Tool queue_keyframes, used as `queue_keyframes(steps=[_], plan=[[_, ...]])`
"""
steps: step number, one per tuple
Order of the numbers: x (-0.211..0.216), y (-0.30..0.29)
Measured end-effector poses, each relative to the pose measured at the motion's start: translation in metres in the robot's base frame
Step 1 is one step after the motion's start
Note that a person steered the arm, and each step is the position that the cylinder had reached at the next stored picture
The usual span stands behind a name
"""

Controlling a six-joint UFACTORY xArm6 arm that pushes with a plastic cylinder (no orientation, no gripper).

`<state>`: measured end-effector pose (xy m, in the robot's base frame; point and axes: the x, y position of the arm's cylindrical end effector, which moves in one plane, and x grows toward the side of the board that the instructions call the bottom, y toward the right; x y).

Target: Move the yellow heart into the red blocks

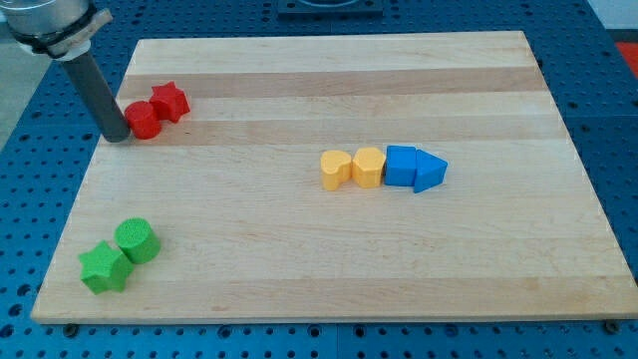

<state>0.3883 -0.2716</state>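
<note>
And here is the desk (299,279), a pale wooden board on a blue perforated base, with the dark rod coming down from the view's top left corner. My tip (118,138) sits near the board's left edge, just beside the red round block (145,120) on that block's left, so close that I cannot tell whether they touch. Right behind it, up and to the right, the red star block (169,101) presses against the round one, so the two reds make a tight little pair in the upper left. No pincer on this arm at all, only the plain rod, so there is no opening or closing to report and nothing is being gripped. Now to the yellow heart (336,170): it lies near the middle of the board, well apart from the reds and from my tip, at the left end of a row of four. Touching it on the right is a yellow block (368,167) with a rounded, roughly hexagonal look, then a blue cube-like block (401,166), then a blue triangular block (430,172) closing the row at the view's right. Down in the lower left, well apart from everything else, a green round block (136,240) leans against a green star-like block (104,267), the latter nearest the board's bottom corner.
</note>
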Motion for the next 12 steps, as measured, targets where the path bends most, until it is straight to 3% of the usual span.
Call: queue_keyframes(steps=[2,3,5,7,8,9,10,12], plan=[[0.020,0.004],[0.049,0.058],[0.059,0.192],[0.080,0.203],[0.072,0.213],[0.012,0.239],[0.015,0.297],[0.046,0.318]])
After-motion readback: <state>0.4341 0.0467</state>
